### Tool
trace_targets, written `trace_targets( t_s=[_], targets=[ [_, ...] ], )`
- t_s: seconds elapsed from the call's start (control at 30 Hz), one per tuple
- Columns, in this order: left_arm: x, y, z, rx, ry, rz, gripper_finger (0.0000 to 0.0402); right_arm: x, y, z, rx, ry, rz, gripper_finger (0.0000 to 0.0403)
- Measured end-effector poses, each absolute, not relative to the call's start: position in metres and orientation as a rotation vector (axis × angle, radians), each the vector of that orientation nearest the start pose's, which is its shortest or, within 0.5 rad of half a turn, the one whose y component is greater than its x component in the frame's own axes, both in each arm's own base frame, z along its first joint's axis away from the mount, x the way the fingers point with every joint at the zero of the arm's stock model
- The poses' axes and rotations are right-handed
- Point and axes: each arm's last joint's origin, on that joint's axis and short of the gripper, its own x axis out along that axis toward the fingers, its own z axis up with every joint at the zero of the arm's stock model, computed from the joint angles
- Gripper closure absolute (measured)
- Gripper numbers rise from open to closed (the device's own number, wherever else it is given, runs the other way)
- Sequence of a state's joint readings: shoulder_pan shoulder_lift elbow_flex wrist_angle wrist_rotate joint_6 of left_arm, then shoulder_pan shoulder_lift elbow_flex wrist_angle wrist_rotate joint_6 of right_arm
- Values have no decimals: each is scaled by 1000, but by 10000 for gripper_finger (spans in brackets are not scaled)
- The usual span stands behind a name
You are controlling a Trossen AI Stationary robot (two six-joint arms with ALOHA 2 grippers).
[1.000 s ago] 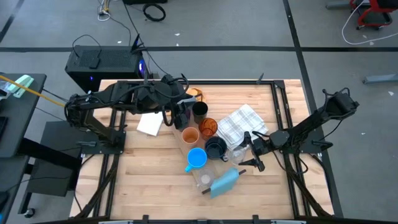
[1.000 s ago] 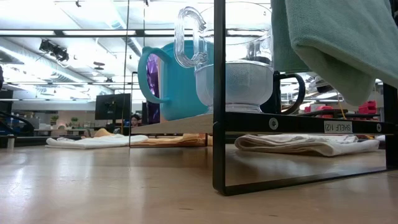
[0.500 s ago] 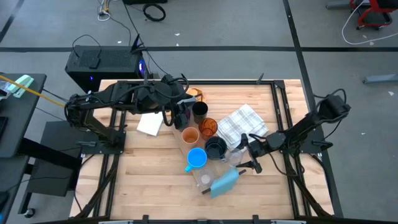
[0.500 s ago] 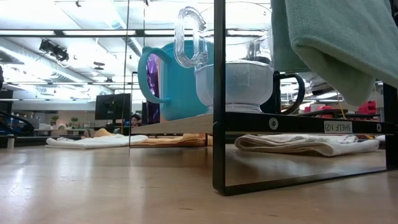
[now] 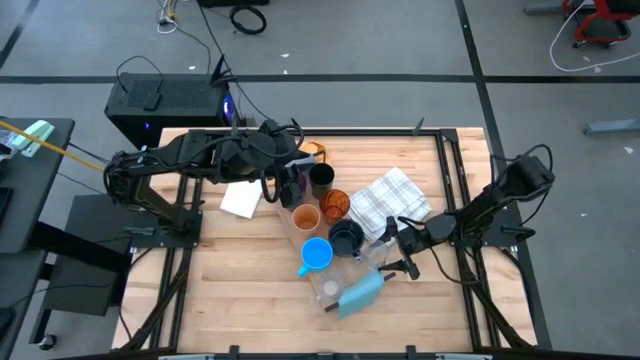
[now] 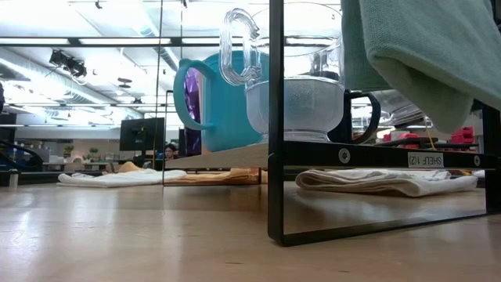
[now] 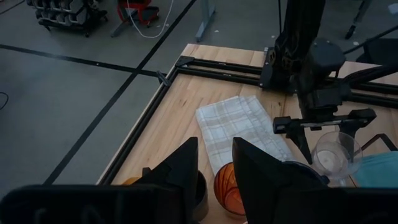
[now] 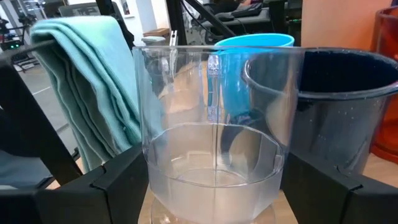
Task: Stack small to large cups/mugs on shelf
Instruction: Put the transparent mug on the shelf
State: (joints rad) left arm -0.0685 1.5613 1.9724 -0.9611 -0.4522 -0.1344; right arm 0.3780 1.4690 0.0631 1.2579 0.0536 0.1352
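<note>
- My right gripper (image 5: pixel 397 245) has moved in from a second ago; fingers now straddle the clear glass (image 8: pixel 211 137), spread wide, not closed on it.
- Glass stands on the shelf (image 5: pixel 322 283), just beside the navy mug (image 5: pixel 346 238), blue mug (image 5: pixel 316 253) behind it.
- Left gripper (image 5: pixel 282 188) hangs by the black cup (image 5: pixel 320 179), fingers slightly apart, empty.
- Risk: closing off-centre could shove the glass into the navy mug.
- Glass base is cut off; contact probably not made.
</note>
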Motion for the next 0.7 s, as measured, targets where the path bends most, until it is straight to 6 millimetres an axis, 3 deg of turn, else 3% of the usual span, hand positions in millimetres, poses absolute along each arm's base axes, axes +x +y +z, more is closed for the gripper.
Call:
trace_targets(
  t_s=[0.7],
  targets=[
    [298,-8,471,28,511,404,294,195,77,108,114,237,325,83]
  ],
)
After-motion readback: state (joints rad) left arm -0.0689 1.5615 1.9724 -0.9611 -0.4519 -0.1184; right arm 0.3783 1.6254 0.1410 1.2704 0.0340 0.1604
